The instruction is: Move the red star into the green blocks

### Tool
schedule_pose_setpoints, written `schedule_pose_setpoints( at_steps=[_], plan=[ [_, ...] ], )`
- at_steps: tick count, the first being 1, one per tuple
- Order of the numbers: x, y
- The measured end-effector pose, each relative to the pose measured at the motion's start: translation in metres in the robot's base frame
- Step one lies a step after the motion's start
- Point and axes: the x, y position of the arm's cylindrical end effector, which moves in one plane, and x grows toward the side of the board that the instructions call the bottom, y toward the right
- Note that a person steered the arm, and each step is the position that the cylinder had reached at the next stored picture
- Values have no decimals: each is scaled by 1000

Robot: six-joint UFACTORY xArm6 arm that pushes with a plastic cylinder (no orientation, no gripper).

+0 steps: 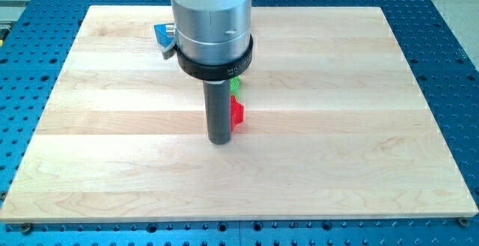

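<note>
A red block [237, 114], the star by its jagged edge, lies near the middle of the wooden board [337, 126]. Most of it is hidden behind my rod. A green block [235, 85] shows just above it, toward the view's top, mostly hidden by the arm's silver body; I cannot tell its shape or whether the two touch. My tip [220, 140] rests on the board at the red star's left and lower side, touching or nearly touching it.
A blue block [163, 35] peeks out at the view's upper left beside the arm's silver body [212, 22]. The board lies on a blue perforated table [449, 66].
</note>
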Motion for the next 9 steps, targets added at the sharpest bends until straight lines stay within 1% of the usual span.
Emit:
schedule_pose_setpoints(
  at_steps=[4, 5, 6, 7, 8, 9],
  plan=[
    [-9, 0],
    [0, 0],
    [5, -66],
    [-53, -192],
    [-150, -209],
    [-233, -193]
  ],
)
